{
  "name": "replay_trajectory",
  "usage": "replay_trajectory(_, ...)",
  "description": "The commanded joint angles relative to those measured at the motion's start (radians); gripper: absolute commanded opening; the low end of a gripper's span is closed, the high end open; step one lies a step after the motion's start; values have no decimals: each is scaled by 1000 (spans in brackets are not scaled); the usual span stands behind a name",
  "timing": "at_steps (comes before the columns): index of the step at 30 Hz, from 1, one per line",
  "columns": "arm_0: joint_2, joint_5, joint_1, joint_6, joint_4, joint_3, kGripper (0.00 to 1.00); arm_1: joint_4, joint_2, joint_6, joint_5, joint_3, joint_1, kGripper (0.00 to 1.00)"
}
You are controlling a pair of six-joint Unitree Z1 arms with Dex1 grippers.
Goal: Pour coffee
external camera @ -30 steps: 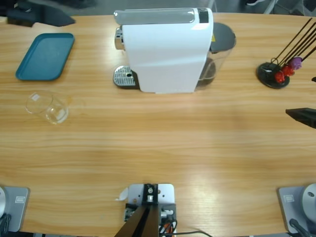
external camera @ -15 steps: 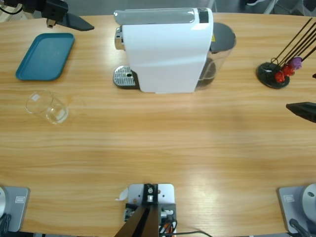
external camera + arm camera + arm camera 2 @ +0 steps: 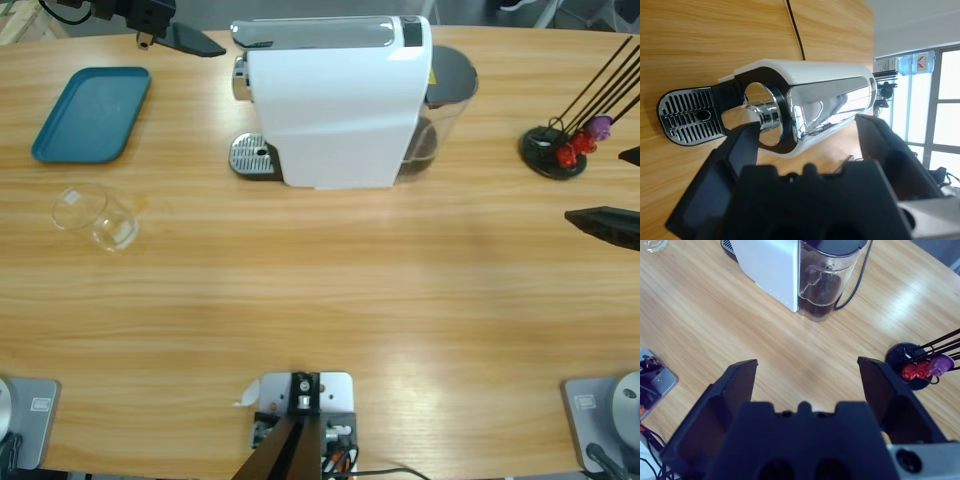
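Two grippers, both spread wide, holding nothing: left gripper (image 3: 807, 137) off the table's (image 3: 320, 300) far left corner, facing the machine's (image 3: 805, 110) chrome spout and drip grille (image 3: 690, 116); right gripper (image 3: 807, 385) at the right edge. Only the high view shows the tray (image 3: 92, 113) and the whole glass (image 3: 95, 217), lying tipped near the left edge, mouth leftward; coffee not discernible. Wide bare wood across the near half.

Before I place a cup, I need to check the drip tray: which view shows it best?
The left wrist view: the coffee machine's drip tray fills the left side, its slotted grille plain, with nothing on it, below the chrome spout. The high view shows it small beside the white body. The right wrist view catches only a corner.
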Motion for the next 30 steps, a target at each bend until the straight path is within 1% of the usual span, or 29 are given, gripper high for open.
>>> replay_trajectory(1,56,-16,15,7,-12,-14,683,-12,32,11,-5,21,9,890)
replay_trajectory(2,56,-17,15,7,-13,-14,680,-12,33,11,-5,20,9,890)
replay_trajectory(3,58,-17,15,7,-14,-16,629,-12,34,11,-5,20,9,890)
replay_trajectory(4,61,-17,16,7,-14,-18,607,-13,34,11,-5,19,9,890)
replay_trajectory(9,66,-19,18,8,-14,-17,601,-12,37,11,-3,18,9,890)
replay_trajectory(11,69,-27,18,10,-14,-17,429,-12,39,11,-2,18,9,890)
replay_trajectory(20,78,-48,18,10,-14,-10,417,-11,39,11,-1,18,9,890)
replay_trajectory(22,78,-53,18,12,-14,-10,260,-11,41,11,0,17,9,890)
replay_trajectory(24,79,-62,18,14,-12,-10,253,-11,41,11,-1,18,9,890)
replay_trajectory(25,78,-75,18,22,-13,-10,86,-11,41,11,0,17,9,890)
replay_trajectory(26,74,-80,18,37,-14,-12,0,-11,41,11,0,17,9,888)
replay_trajectory(30,70,-80,18,66,-14,-17,0,-11,46,11,0,16,9,885)
